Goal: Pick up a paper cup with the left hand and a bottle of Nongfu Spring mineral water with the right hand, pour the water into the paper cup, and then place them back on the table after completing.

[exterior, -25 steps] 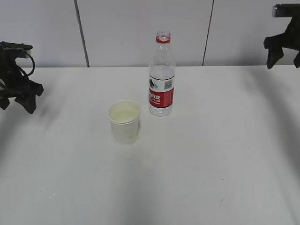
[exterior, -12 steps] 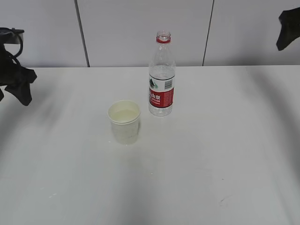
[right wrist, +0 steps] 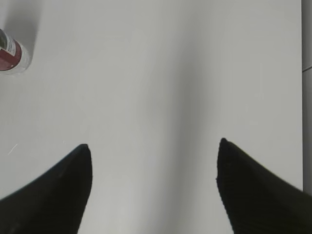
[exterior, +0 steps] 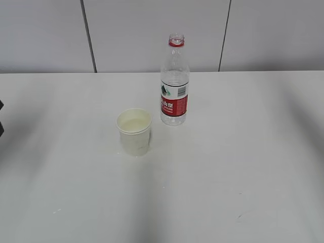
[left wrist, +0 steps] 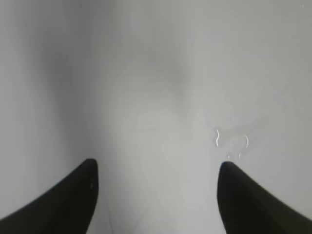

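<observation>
A white paper cup (exterior: 134, 131) stands upright on the white table (exterior: 228, 167), with liquid inside. Behind it to the right stands a clear uncapped water bottle (exterior: 174, 83) with a red and white label and a red neck ring; its base also shows at the top left of the right wrist view (right wrist: 12, 56). Both arms are out of the exterior view apart from a dark sliver of the left one at the left edge (exterior: 1, 124). My left gripper (left wrist: 156, 170) is open and empty over bare table. My right gripper (right wrist: 153, 148) is open and empty over bare table.
A grey panelled wall (exterior: 152, 30) runs behind the table's far edge. A few small water drops (left wrist: 231, 141) lie on the table near the left gripper's right finger. The table's right edge shows in the right wrist view (right wrist: 302, 73).
Both arms have drawn back outward: the left gripper has slid off the left edge and the right gripper has left the top right corner of the exterior view. Cup and bottle have not moved.
</observation>
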You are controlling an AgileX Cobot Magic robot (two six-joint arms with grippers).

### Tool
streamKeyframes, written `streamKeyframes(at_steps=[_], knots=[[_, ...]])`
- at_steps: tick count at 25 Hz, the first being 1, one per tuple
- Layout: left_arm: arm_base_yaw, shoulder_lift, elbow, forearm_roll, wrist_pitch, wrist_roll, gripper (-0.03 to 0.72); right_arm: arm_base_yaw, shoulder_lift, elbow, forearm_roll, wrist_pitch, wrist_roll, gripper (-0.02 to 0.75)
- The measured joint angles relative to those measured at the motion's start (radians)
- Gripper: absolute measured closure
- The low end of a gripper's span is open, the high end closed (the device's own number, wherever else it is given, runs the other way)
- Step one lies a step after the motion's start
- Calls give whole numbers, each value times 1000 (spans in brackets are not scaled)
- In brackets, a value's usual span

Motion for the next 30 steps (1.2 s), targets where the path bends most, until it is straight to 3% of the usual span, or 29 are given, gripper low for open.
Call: streamKeyframes(at_steps=[15,30], knots=[[0,-577,424,-31,75,0,219,0,-494,555,15,2,-6,150],[0,-1280,476,-58,254,-1,219,83,-911,981,15,-19,-31,150]])
